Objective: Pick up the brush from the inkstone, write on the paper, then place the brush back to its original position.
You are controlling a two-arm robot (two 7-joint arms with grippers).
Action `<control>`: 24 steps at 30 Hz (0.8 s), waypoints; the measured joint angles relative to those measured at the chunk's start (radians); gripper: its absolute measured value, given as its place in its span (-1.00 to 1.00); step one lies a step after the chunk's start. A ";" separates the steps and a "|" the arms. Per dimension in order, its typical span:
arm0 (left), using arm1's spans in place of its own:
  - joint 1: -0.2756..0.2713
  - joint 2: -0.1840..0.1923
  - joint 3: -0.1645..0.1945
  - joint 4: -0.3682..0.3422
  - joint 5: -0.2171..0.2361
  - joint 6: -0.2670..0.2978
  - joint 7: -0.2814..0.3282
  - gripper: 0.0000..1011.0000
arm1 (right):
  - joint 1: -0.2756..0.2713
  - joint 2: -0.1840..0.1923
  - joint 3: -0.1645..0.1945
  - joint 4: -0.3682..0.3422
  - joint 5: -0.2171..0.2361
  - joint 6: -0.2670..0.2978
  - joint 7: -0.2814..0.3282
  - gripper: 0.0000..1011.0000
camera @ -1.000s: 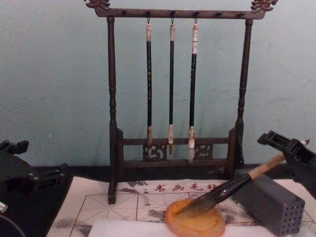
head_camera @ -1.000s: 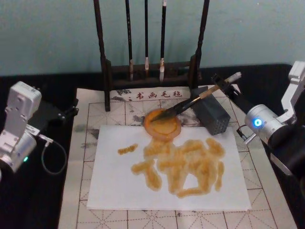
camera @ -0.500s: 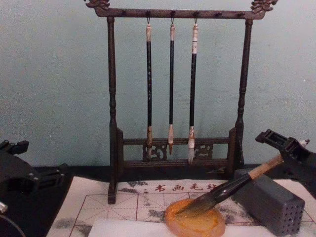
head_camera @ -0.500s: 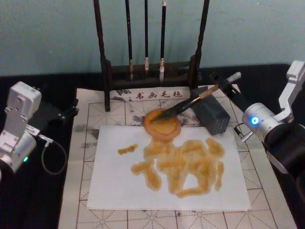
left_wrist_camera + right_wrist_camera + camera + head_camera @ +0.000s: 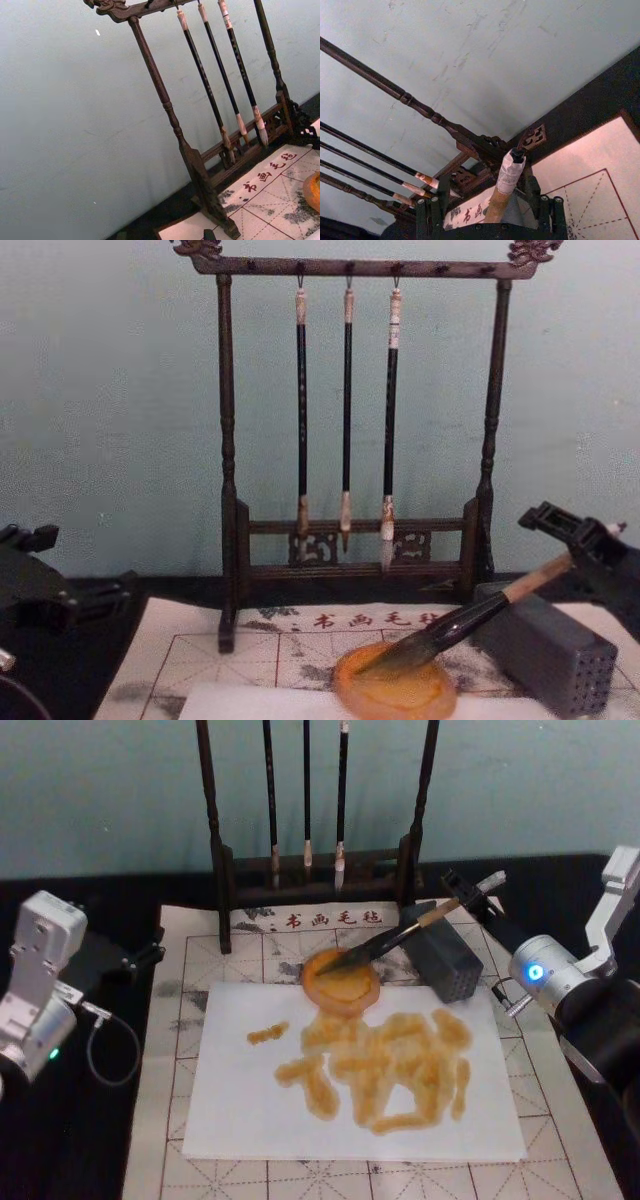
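The brush (image 5: 400, 933) lies slanted, its dark tip in the round orange inkstone (image 5: 342, 982) and its tan handle propped on a grey block (image 5: 445, 960). My right gripper (image 5: 472, 892) is at the handle's upper end. In the right wrist view its fingers (image 5: 431, 207) stand well apart on either side of the brush's whitish cap (image 5: 507, 175), open. From the chest view the brush (image 5: 470, 615) rises from the inkstone (image 5: 395, 690) toward the right gripper (image 5: 578, 530). The white paper (image 5: 240, 1100) carries several orange strokes. My left gripper (image 5: 135, 958) is parked off the mat's left side.
A dark wooden rack (image 5: 228, 440) stands behind the inkstone with three thin black brushes (image 5: 347, 410) hanging from it. A gridded felt mat (image 5: 180, 1020) lies under the paper. A cable (image 5: 105, 1050) loops by the left arm.
The right arm has shifted only slightly around the handle's end. The brush stays resting on the inkstone and block, and the left arm is still.
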 joint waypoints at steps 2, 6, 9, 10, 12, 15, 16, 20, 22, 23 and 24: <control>0.000 0.000 0.000 0.000 0.000 0.000 0.000 0.98 | 0.000 0.000 0.000 0.000 0.000 0.000 0.000 0.91; 0.000 0.000 0.000 0.000 0.000 0.000 0.000 0.98 | 0.000 -0.001 0.001 0.000 0.000 0.001 0.000 0.76; 0.000 0.000 0.000 0.000 0.000 0.000 0.000 0.98 | -0.001 -0.001 0.001 -0.001 0.000 0.001 0.001 0.54; 0.000 0.000 0.000 0.000 0.000 0.000 0.000 0.98 | -0.001 -0.001 0.001 -0.001 0.000 0.001 0.001 0.50; 0.000 0.000 0.000 0.000 0.000 0.000 0.000 0.98 | -0.001 -0.001 0.002 -0.001 0.000 0.001 0.001 0.39; 0.000 0.000 0.000 0.000 0.000 0.000 0.000 0.98 | -0.001 -0.001 0.002 -0.001 0.000 0.001 0.001 0.23; 0.000 0.000 0.000 0.000 0.000 0.000 0.000 0.98 | -0.001 -0.001 0.002 -0.001 0.000 0.001 0.001 0.15; 0.000 0.000 0.000 0.000 0.000 0.000 0.000 0.98 | -0.001 -0.001 0.002 -0.001 0.000 0.002 0.001 -0.13; 0.000 0.000 0.000 0.000 0.000 0.000 0.000 0.98 | -0.001 -0.001 0.002 -0.001 0.000 0.002 0.001 -0.25; 0.000 0.000 0.000 0.000 0.000 0.000 0.000 0.98 | -0.001 -0.001 0.002 -0.001 0.000 0.002 0.001 -0.29; 0.000 0.000 0.000 0.000 0.000 0.000 0.000 0.98 | -0.001 -0.001 0.002 -0.001 0.000 0.002 0.001 -0.32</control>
